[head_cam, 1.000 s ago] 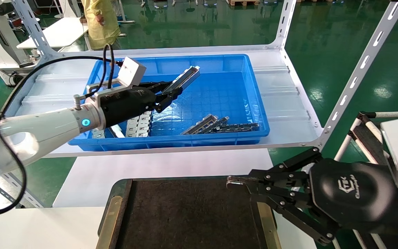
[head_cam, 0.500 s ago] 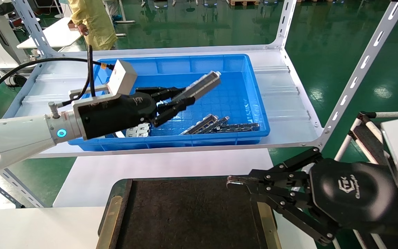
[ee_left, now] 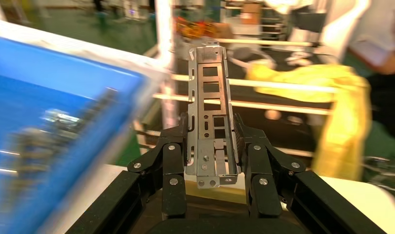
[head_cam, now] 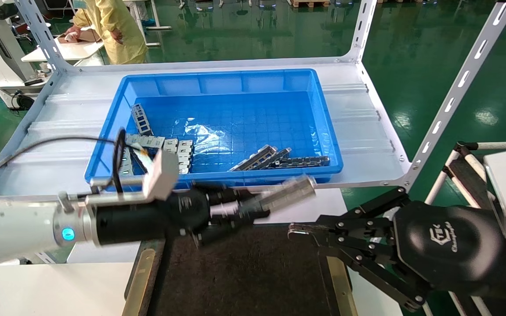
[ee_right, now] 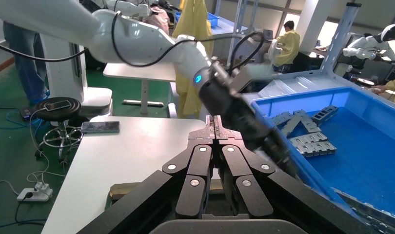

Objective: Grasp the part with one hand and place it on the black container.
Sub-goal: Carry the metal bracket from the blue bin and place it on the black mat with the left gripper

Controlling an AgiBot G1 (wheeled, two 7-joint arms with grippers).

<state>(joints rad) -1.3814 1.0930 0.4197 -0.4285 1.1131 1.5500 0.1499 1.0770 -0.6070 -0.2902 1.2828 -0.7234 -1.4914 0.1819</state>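
- Head view: your left hand (head_cam: 253, 210) carries the part (head_cam: 286, 193) between bin (head_cam: 327, 131) and container (head_cam: 244, 272); right hand (head_cam: 299, 230) waits alongside.
- Left wrist: fingers (ee_left: 173, 161) clamp the part (ee_left: 211, 112).
- Right wrist: right hand (ee_right: 215, 127) pressed together, holding nothing.

Glossy green floor (head_cam: 433, 66), light reflecting. White slotted shelf frame (head_cam: 459, 87). White tables (ee_right: 132, 146) around; black stool (ee_right: 59, 109); people in yellow coats (head_cam: 112, 26) beyond.
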